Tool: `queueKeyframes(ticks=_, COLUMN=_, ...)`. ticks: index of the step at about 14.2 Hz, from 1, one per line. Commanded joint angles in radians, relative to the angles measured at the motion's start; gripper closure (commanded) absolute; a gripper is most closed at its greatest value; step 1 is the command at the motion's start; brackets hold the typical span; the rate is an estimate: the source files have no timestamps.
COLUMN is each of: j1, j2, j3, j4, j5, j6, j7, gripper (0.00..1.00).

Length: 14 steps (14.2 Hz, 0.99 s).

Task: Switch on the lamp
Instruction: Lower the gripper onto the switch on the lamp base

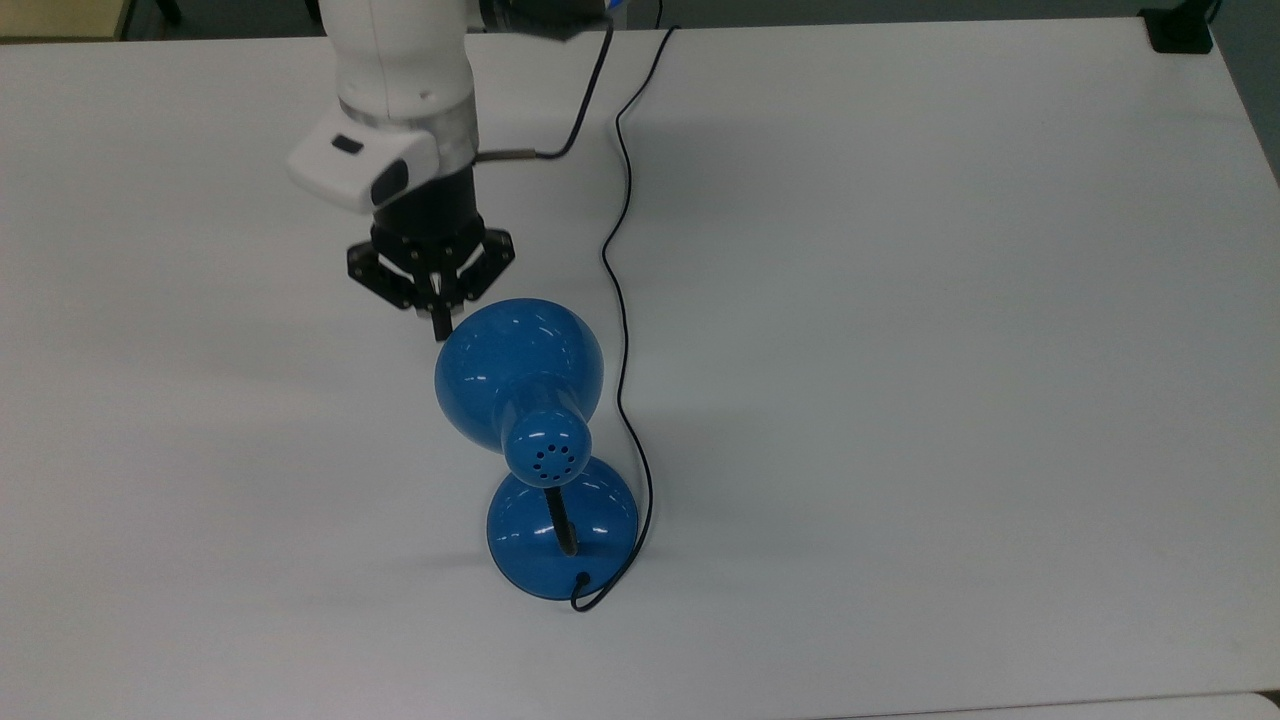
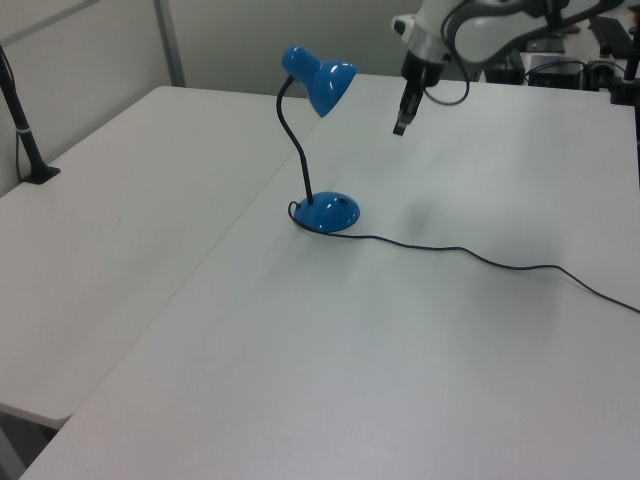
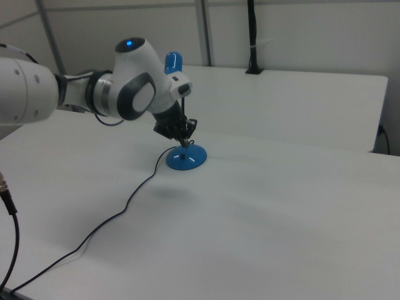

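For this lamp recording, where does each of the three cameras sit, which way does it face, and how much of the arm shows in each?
Top view: overhead, looking down on the white table and the lamp; white wrist and gripper enter from the top edge.
Left view: raised at one table corner, looking across at the lamp; forearm and gripper enter at upper right.
Right view: opposite side, lower; the arm fills the right view's left, its gripper above the lamp's base.
All three share the lamp, its cord and the gripper.
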Motion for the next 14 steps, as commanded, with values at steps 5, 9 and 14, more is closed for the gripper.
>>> queueKeyframes(ticks=5, j1=0.045, j2=0.133, j3=0.015, j4=-0.016, j5=0.021, j6=0.311, j7=-0.016, gripper=1.0)
queueKeyframes(ticks=9, j1=0.074, j2=0.172, j3=0.015, j4=-0.006, j5=0.026, j6=0.375, j7=0.018, gripper=1.0)
queueKeyframes(ticks=14, j1=0.094, j2=0.228, j3=0.015, j4=0.033, j5=0.027, j6=0.42, j7=0.029, gripper=1.0)
